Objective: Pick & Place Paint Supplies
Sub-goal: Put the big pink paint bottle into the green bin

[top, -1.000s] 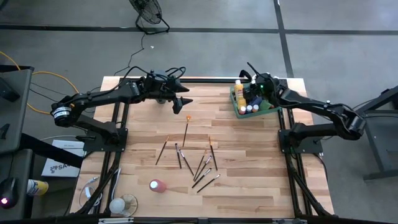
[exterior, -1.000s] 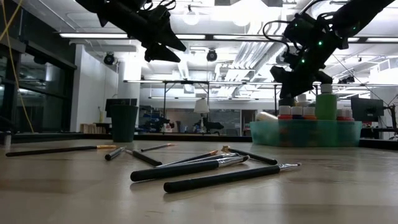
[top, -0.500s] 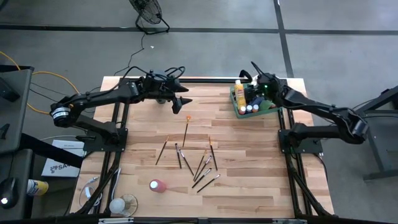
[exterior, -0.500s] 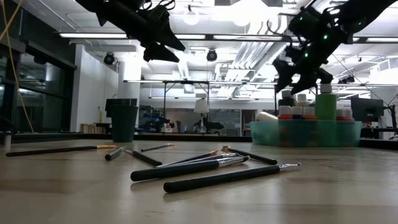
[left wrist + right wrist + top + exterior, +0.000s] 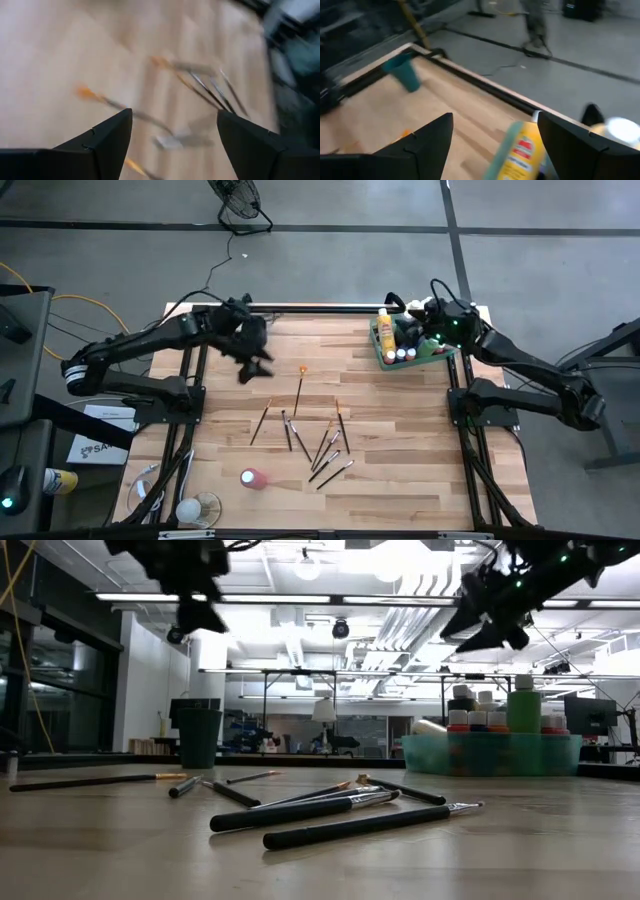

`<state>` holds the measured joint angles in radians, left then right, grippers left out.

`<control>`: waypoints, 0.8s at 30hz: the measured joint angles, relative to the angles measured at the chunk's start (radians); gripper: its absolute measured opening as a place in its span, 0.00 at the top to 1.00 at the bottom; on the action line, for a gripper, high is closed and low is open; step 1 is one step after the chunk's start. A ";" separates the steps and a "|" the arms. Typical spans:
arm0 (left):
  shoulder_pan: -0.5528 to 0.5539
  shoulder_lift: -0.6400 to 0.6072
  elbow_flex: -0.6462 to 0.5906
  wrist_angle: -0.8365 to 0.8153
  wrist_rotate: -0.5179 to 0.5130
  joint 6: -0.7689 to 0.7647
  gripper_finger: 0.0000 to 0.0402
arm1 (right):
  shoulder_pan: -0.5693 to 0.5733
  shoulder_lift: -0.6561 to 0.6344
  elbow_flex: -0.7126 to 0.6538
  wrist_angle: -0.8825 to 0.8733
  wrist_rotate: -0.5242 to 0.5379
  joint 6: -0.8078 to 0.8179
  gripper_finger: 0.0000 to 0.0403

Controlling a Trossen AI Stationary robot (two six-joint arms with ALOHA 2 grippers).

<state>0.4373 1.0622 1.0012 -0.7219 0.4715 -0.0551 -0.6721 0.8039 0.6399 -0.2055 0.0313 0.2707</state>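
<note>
Thin dark-handled paintbrushes (image 5: 318,440) are seen scattered loose on the wooden table (image 5: 400,470), clustered just below its centre, with one orange-tipped brush (image 5: 299,390) lying apart toward twelve o'clock of the cluster. A white-capped pink bottle (image 5: 252,478) lies alone at about seven o'clock from the brushes. Several small capped paint bottles (image 5: 398,352) and a taller yellow bottle (image 5: 386,332) are already stood in the translucent green tray (image 5: 490,753), which sits at the table's far edge, at about two o'clock from the brushes. A dark round cup (image 5: 200,737) is seen in the low view at the far side of the table.

The right gripper (image 5: 437,308), which a second ago was lowered among the bottles in the tray with its jaws narrower, is now lifted up and away toward the tray's far corner, jaws spread and holding nothing. It is judged that a bottle has just been let go into the tray.

The left gripper (image 5: 250,363), jaws also spread and empty, has swung from the far edge toward the brushes and now hangs at about eleven o'clock of them. A brush pick-up seems likely next; the brushes and the pink bottle are yet to be placed.
</note>
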 joint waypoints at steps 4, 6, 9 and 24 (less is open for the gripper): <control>-0.065 -0.006 0.000 -0.240 0.064 0.044 0.29 | 0.052 -0.046 0.000 0.000 -0.016 -0.077 0.29; -0.113 -0.006 0.000 -0.359 0.061 0.081 0.29 | 0.084 -0.058 0.000 0.000 -0.010 -0.101 0.29; -0.194 0.003 -0.010 -0.438 0.039 0.110 0.29 | 0.134 -0.071 0.000 0.000 0.016 -0.111 0.29; -0.548 0.011 -0.094 -0.368 -0.041 0.163 0.29 | 0.471 -0.079 0.000 0.008 0.239 0.017 0.29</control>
<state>-0.1109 1.0734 0.9070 -1.0898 0.4309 0.1084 -0.2011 0.7250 0.6399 -0.1980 0.2707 0.2875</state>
